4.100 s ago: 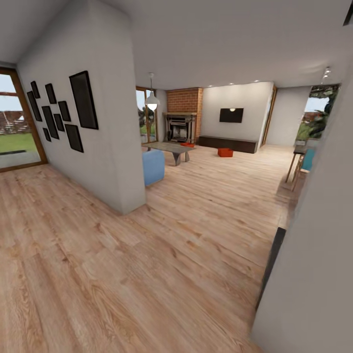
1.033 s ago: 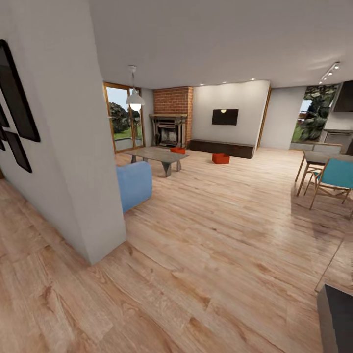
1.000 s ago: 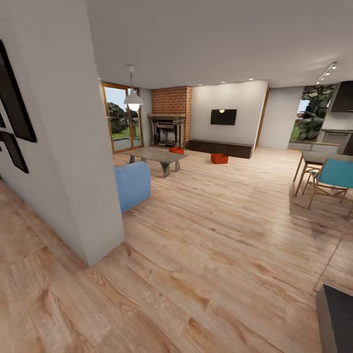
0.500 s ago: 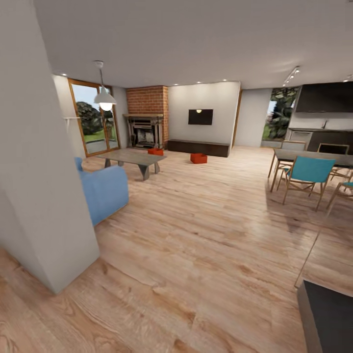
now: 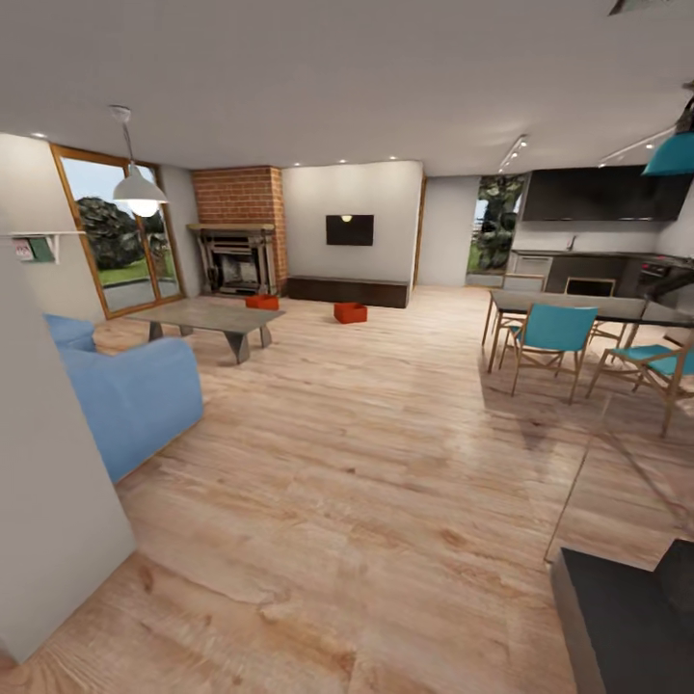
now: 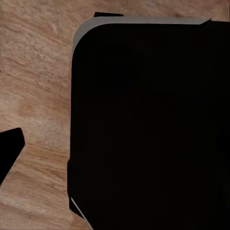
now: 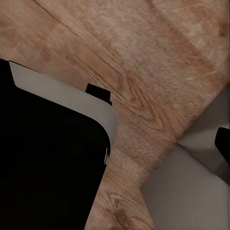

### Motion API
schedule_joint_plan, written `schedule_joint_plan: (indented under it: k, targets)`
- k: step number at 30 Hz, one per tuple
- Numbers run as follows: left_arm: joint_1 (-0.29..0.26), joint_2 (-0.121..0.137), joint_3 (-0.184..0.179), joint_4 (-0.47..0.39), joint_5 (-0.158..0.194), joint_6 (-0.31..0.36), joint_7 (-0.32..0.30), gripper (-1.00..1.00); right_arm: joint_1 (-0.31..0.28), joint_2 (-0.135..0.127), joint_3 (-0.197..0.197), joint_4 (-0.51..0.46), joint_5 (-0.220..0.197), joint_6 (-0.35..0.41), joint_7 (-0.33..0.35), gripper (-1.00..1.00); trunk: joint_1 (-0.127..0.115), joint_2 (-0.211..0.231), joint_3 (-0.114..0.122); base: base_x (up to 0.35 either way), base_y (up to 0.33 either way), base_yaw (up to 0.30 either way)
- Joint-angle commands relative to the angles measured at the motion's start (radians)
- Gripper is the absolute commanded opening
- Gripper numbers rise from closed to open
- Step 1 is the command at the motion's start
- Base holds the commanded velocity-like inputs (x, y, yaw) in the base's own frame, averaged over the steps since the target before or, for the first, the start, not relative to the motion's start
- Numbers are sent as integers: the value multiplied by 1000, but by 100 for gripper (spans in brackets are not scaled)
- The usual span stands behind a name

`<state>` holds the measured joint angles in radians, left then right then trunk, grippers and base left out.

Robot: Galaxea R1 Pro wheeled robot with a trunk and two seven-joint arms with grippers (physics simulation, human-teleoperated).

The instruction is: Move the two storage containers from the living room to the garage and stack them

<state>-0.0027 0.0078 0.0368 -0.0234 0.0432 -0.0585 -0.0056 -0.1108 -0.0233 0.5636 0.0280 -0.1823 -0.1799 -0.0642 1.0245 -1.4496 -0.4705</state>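
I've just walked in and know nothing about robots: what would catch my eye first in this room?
Probably the two small orange-red storage containers on the light wood floor at the far end: one before the long dark cabinet under the wall TV, the other by the red brick fireplace. Nearer, a blue armchair sits left and teal dining chairs right.

No text, label, brand, number or sign can be read on anything in the head or wrist views.
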Motion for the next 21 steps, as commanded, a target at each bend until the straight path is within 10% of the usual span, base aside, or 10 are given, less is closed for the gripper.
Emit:
schedule_joint_plan:
  k: [1,10,21]
  targets:
    - [0,0,3,0,5,-3,-1,100,-1,1,9,3,-9,-6,0,100,1,0,-1,322,0,-286]
    - [0,1,3,0,6,-3,-1,100,-1,2,9,3,-9,-5,0,100,1,0,-1,322,0,-268]
    - [0,1,3,0,6,-3,-1,100,-1,6,9,4,21,2,1,100,1,0,-5,322,0,0]
